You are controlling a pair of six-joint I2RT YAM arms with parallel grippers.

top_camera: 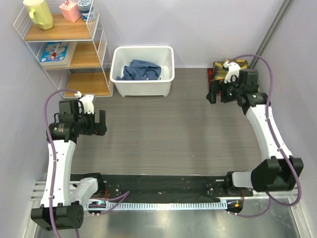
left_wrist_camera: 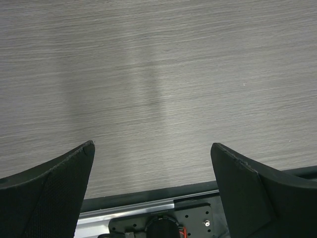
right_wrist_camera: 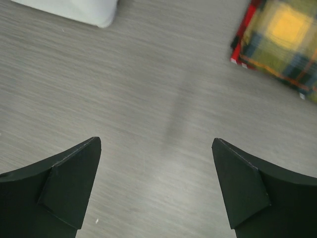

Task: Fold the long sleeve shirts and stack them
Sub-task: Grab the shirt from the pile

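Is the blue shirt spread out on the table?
No, the blue shirt lies crumpled inside the white bin.

Grey wood-grain table (top_camera: 168, 134) enclosed by pale lilac walls (top_camera: 198, 25), white wire rack (top_camera: 94, 54) with wooden shelves set in the far left corner.

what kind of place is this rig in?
Probably a lab cell staged as a laundry corner: white bin holding the blue shirt, plaid shirt on the table, wire shelf of household bits.
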